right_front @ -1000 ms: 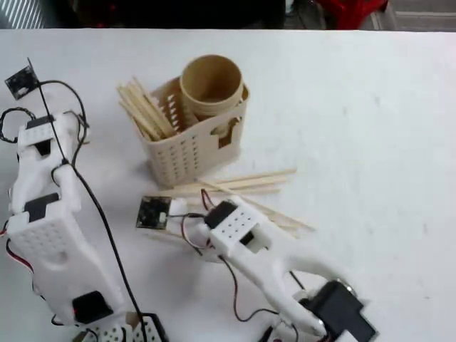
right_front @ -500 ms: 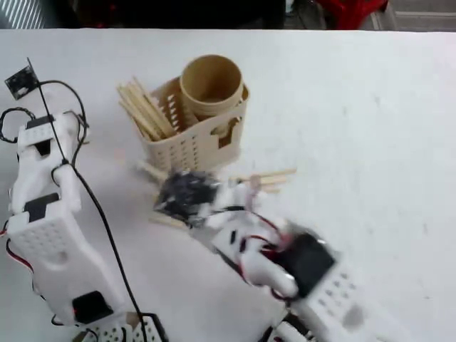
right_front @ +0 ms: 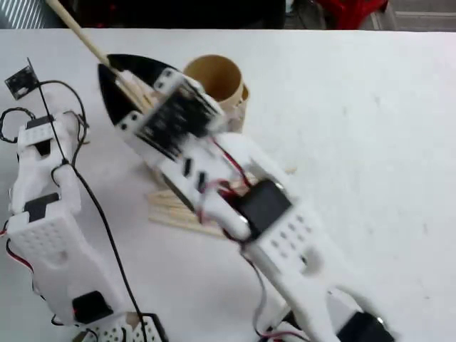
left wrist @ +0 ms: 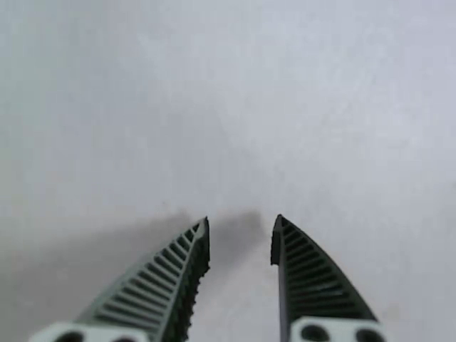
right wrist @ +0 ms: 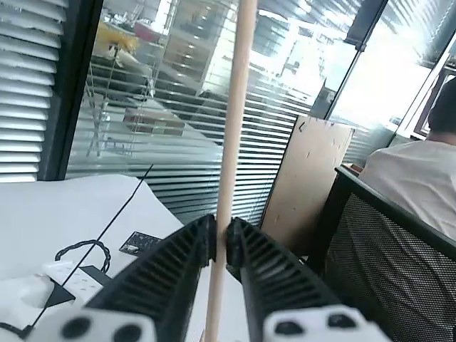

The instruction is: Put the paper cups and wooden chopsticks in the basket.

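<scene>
basket (right_front: 237,110) stood on the white table (right_front: 370,107), toward the far side and left of centre. it was largely covered from above by the right arm (right_front: 278,228). this arm extended from the near edge diagonally across the basket, with its wrist raised over the basket's left part. the left arm (right_front: 43,206) was positioned along the table's left side, well apart from the basket.

one paper cup (right_front: 217,75) sat upright in the basket, mouth up, in its far right part. a loose bundle of wooden chopsticks (right_front: 174,210) lay flat on the table just in front of the basket, partly under the right arm.

the right gripper (right wrist: 220,235) was clamped on a single chopstick (right wrist: 231,107). both ribbed jaws pressed against its shaft, which passed between their tips and projected well beyond them. in the high view the held stick slanted from the basket's left corner toward the far left edge of the table. whether its lower end was inside the basket could not be determined.

the left gripper (left wrist: 240,228) was partly open, with a narrow gap between the jaw tips and nothing between them. it pointed at bare table surface, and its shadow fell just beyond the tips.
</scene>
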### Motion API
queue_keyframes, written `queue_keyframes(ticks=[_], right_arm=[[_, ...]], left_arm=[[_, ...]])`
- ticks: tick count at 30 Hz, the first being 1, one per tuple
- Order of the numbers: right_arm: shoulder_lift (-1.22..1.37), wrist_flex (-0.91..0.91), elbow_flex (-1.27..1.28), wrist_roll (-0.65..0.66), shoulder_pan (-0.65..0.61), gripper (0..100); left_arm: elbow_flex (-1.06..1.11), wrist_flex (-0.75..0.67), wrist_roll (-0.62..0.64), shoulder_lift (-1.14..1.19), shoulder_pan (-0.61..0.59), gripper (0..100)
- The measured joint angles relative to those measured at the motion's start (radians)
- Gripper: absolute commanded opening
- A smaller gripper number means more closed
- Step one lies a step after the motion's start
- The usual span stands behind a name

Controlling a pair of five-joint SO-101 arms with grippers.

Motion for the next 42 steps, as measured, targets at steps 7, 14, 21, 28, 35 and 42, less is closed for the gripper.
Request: queue_keyframes(ticks=[7,14,21,28,35,42], right_arm=[[0.095,-0.061,-0.002,-0.009,0.068,1.8],[0.094,-0.066,0.029,-0.009,0.071,7.4],[0.094,-0.066,0.029,-0.009,0.071,9.8],[0.091,0.058,0.029,-0.009,0.071,9.8],[-0.094,0.674,0.029,0.015,0.074,10.1],[-0.158,0.948,0.272,0.167,-0.032,10.1]], left_arm=[[0.0,0.0,0.0,0.0,0.0,16],[0.0,0.0,0.0,0.0,0.0,16],[0.0,0.0,0.0,0.0,0.0,16],[0.0,0.0,0.0,0.0,0.0,16],[0.0,0.0,0.0,0.0,0.0,16],[0.0,0.0,0.0,0.0,0.0,16]])
